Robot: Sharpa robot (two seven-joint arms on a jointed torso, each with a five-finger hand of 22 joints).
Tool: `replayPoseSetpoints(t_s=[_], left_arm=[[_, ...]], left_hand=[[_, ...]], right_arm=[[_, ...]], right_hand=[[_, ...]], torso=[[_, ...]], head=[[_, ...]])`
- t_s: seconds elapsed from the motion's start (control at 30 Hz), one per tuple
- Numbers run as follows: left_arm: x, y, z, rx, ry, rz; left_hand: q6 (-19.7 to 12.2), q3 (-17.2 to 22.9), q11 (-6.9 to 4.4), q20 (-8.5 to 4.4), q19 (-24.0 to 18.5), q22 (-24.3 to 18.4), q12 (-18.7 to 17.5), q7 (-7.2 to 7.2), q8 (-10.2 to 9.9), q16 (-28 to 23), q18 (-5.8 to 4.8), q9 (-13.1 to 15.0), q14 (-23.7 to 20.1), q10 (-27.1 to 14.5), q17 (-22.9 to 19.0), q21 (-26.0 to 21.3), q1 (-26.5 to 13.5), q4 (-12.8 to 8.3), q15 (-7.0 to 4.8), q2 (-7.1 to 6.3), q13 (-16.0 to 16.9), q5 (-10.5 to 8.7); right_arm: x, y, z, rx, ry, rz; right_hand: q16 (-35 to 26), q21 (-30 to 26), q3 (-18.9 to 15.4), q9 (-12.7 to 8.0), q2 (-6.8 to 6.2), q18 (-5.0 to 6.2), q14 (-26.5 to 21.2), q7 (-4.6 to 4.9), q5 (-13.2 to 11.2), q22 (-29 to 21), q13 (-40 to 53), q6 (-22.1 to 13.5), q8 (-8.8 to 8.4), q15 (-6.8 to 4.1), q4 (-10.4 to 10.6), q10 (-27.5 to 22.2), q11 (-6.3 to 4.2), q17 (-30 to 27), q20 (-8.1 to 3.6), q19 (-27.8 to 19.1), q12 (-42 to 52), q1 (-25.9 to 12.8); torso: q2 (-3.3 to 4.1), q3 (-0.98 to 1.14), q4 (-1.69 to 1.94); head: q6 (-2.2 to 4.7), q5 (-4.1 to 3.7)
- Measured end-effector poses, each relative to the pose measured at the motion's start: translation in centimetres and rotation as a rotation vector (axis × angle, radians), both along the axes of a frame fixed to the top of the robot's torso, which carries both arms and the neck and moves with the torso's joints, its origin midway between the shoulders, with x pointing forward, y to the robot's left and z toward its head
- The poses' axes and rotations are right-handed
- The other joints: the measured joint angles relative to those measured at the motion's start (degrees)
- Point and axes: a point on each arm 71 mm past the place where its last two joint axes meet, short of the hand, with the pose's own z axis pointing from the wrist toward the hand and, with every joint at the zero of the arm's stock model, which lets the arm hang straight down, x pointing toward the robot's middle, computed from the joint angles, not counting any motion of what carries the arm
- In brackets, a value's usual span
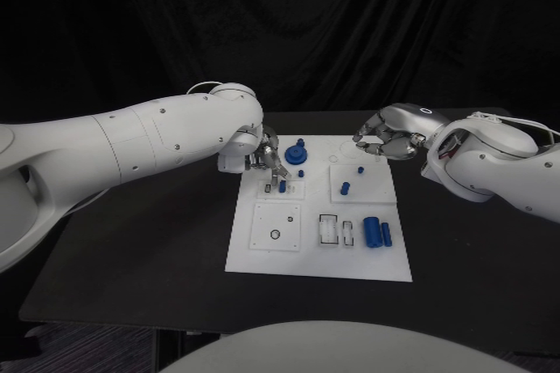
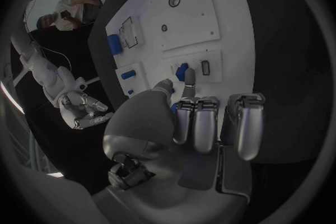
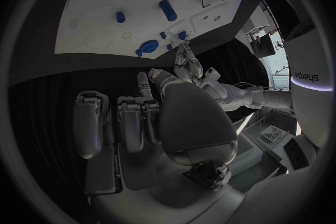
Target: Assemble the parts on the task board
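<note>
The white task board lies in the middle of the table. My left hand reaches down over its far left part and holds thumb and a fingertip apart by a small blue peg, low over the board. Right beside that hand stands a round blue knob, and another small peg is close by. My right hand hovers by the board's far right corner with its fingers curled in on nothing. The right wrist view shows the knob and the left hand.
Two more blue pegs stand in the board's right middle. Two blue cylinders lie near its right edge beside rectangular slots. A ring mark is on the near left plate. Black table surrounds the board.
</note>
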Motion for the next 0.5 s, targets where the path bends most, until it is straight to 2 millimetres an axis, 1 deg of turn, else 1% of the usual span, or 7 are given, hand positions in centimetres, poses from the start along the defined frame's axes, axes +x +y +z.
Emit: replayPoseSetpoints(t_s=[0.33,0.47,0.5], left_arm=[[-0.02,-0.25,-0.31,0.000,0.005,0.000],[0.01,-0.31,-0.43,0.001,0.006,0.001],[0.00,-0.34,-0.47,0.001,0.007,0.001]], left_hand=[[0.09,1.10,0.00,0.00,0.00,0.00,0.00,-0.09,0.00,0.00,0.00,-0.62,0.00,0.00,0.00,0.00,0.07,-0.78,0.00,-0.07,0.00,0.45],[0.15,1.18,0.00,0.00,0.00,0.00,0.00,-0.03,0.00,0.00,0.00,-0.63,0.00,0.00,0.00,0.00,0.07,-0.70,0.00,-0.07,0.00,0.45],[0.30,1.26,0.00,0.00,0.00,0.00,0.00,0.12,0.00,0.00,0.00,-0.68,0.00,0.00,0.00,0.00,0.29,-0.62,0.00,-0.29,0.00,0.45]], right_arm=[[-0.03,0.04,-0.10,0.000,0.003,0.001],[-0.04,0.10,-0.12,0.000,0.003,0.002],[-0.04,0.11,-0.12,0.000,0.003,0.003]], right_hand=[[0.00,0.00,0.00,0.00,0.00,0.00,0.00,0.00,0.00,0.02,0.03,0.00,0.00,0.00,0.00,0.00,0.00,0.00,0.00,0.00,0.00,0.00],[0.00,0.00,0.00,0.01,0.00,0.00,0.00,0.00,0.00,0.05,0.04,0.00,0.00,0.00,0.00,0.00,0.00,0.00,0.00,0.00,0.00,0.00],[0.00,0.00,0.00,0.01,0.00,0.00,0.00,0.00,0.00,0.05,0.04,0.00,0.00,0.00,0.00,0.00,0.00,0.00,0.00,0.00,0.00,0.00]], torso=[[-0.01,0.00,-0.03],[0.00,0.00,-0.03],[0.00,0.00,-0.03]], head=[[0.00,0.03],[0.00,-0.02],[0.00,-0.06]])
